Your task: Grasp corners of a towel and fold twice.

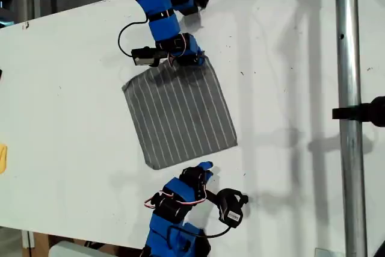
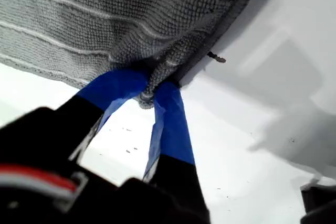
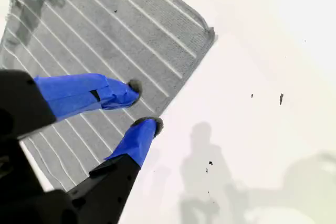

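The dark grey towel [image 1: 180, 112] with thin white stripes lies flat on the white table [image 1: 60, 88]. My first gripper [image 1: 194, 58] reaches in from the exterior view's top and is shut on the towel's corner [image 2: 168, 64] at the upper right; the cloth bunches between its blue fingers [image 2: 170, 114]. At the exterior view's bottom, my second gripper [image 1: 206, 167] is open just off the towel's near edge. In the second wrist view its fingertips [image 3: 149, 127] straddle that edge of the towel [image 3: 105, 40], and another corner [image 3: 210, 32] lies flat beyond them.
A vertical metal pole [image 1: 346, 88] with a black clamp [image 1: 361, 112] stands at the exterior view's right. A yellow object [image 1: 3, 157] shows at that view's left edge. The table's front edge runs along the exterior view's bottom left.
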Controlling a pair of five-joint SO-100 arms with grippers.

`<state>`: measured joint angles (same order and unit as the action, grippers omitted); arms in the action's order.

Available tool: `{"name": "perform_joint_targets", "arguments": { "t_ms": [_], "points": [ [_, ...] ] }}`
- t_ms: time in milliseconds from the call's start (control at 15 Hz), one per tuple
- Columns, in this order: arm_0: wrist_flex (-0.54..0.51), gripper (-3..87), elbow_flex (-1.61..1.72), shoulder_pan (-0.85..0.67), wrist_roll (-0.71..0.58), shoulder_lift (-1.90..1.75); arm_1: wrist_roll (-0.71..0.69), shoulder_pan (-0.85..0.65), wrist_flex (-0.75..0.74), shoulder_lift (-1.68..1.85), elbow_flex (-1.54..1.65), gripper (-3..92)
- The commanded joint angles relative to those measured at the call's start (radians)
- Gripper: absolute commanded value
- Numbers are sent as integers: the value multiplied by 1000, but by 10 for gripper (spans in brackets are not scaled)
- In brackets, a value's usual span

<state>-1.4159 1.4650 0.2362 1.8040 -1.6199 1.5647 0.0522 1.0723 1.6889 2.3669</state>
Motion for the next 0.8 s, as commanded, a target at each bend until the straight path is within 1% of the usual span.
{"name": "perform_joint_targets", "arguments": {
  "t_ms": [0,200,267,467,733],
  "points": [
    [-6,79,-9,20,5,-32,-25,23,-44,-8,-3,18],
    [-6,79,-3,21,8,-35,-31,49,-57,32,-6,-2],
    [-6,79,-2,23,12,-35,-31,57,-37,74,-12,-2],
    [-2,79,3,25,15,-35,-20,80,104,227,-71,-2],
    [9,78,6,26,12,-34,-15,83,140,308,-78,-2]
  ]
}}
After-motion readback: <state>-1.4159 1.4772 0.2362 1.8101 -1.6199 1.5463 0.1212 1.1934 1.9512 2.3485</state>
